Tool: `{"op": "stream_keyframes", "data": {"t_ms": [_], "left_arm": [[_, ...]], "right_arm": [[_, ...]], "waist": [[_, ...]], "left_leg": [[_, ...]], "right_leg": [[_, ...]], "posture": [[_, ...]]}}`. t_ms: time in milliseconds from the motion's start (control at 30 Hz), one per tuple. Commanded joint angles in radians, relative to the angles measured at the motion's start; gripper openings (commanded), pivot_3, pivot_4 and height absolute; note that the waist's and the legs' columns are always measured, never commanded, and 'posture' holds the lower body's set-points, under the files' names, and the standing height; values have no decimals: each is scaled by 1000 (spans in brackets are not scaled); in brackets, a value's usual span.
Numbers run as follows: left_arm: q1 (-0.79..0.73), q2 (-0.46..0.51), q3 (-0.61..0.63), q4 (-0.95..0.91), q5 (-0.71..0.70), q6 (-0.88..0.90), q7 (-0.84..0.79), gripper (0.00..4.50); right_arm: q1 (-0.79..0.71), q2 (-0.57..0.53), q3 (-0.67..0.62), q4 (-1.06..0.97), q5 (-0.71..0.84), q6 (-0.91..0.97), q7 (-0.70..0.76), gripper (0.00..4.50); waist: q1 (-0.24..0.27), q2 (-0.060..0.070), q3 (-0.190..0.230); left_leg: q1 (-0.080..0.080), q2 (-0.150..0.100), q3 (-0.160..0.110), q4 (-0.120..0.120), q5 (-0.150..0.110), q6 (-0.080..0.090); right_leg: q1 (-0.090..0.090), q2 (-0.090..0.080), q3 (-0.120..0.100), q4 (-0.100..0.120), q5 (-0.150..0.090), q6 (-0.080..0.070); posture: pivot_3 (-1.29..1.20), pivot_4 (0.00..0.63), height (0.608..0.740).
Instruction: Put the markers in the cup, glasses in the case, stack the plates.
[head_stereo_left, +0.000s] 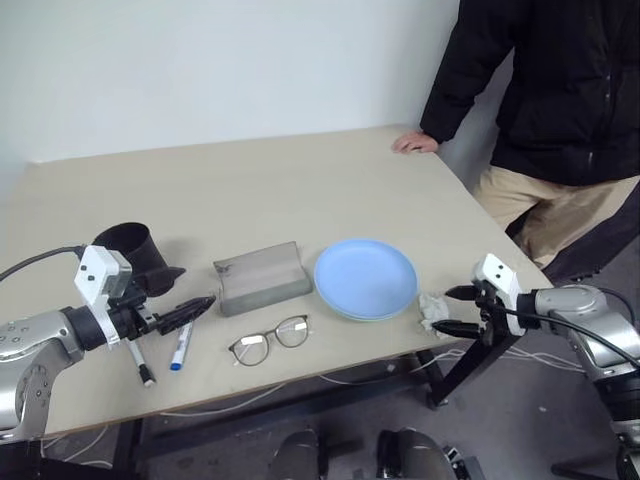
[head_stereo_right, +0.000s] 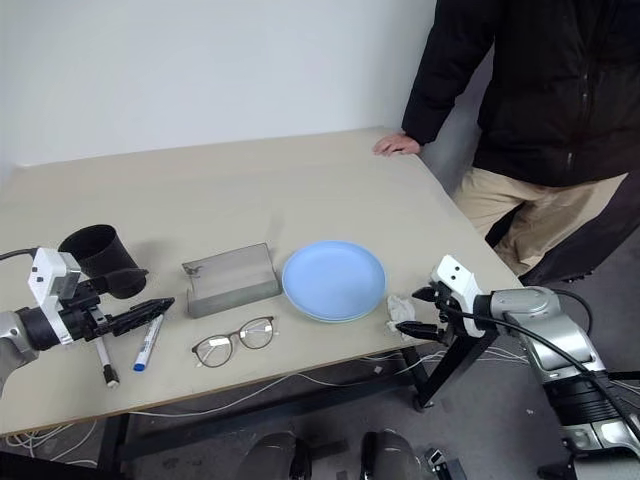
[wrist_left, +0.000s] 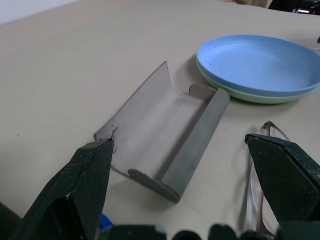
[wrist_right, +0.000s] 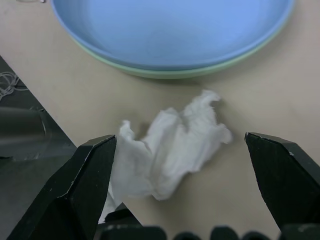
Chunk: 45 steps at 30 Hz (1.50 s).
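The light blue plate (head_stereo_left: 366, 276) rests on the pale green plate (wrist_right: 175, 72) at the table's right centre. Left of them the grey case (head_stereo_left: 260, 278) lies open, and the round-framed glasses (head_stereo_left: 269, 340) lie in front of it. The blue-capped marker (head_stereo_left: 181, 350) and the thin black-ended marker (head_stereo_left: 140, 362) lie near the front left. The black cup (head_stereo_left: 131, 253) stands behind them. My left gripper (head_stereo_left: 196, 308) hovers open over the markers, pointing at the case. My right gripper (head_stereo_left: 448, 310) is open beside a crumpled white tissue (wrist_right: 167, 152) at the table's front edge.
A person in a dark jacket stands at the far right, one hand (head_stereo_left: 414, 143) resting on the table's back corner. Cables (head_stereo_left: 250, 398) hang under the front edge. The table's front edge runs just beneath my right gripper.
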Motion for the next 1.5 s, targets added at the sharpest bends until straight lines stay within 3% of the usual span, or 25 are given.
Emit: {"op": "stream_keyframes", "data": {"t_ms": [33, 267, 367, 700, 1067, 1500], "left_arm": [[-7, 11, 31, -32, -8, -13, 7, 4500], [-5, 13, 32, -31, -8, -16, 9, 4500], [-8, 13, 30, -32, -9, -16, 8, 4500], [-32, 14, 15, -20, -3, -18, 8, 4500], [-54, 18, 7, -3, 5, -22, 7, 4500], [-72, 21, 22, -37, -14, 2, 11, 4500]], "right_arm": [[-28, 8, -2, -21, -14, -15, -16, 4448], [-34, 29, 15, -12, -34, -30, -24, 4294], [-32, 32, 22, -14, -45, -35, -27, 3536], [-39, 16, 45, -5, -88, -63, -9, 25], [-323, 1, -43, 228, -95, -145, -13, 25], [-418, 219, 44, 154, -90, -75, -55, 25]], "waist": [[0, 0, 0], [-1, 0, 0], [0, 0, 0], [0, 0, 0], [-1, 0, 0], [-2, -1, -1]], "left_leg": [[0, 0, 0, 1, 0, 0], [0, 2, 1, 4, 0, 0], [0, 2, 1, 5, 0, 0], [0, 2, 1, 5, 0, 0], [0, 2, 4, 7, 0, 1], [-1, -1, 6, 6, 1, 0]], "right_leg": [[0, 0, 0, 0, 0, 0], [1, 0, 0, -1, 0, 0], [1, 0, 0, -1, 0, 0], [1, 0, 0, 0, 0, 0], [0, 1, 1, 0, 0, 0], [-5, 3, 10, 3, 18, -8]], "posture": [[0, 0, 701], [0, 0, 701], [0, 0, 701], [0, 0, 701], [0, 0, 701], [0, 0, 701]]}}
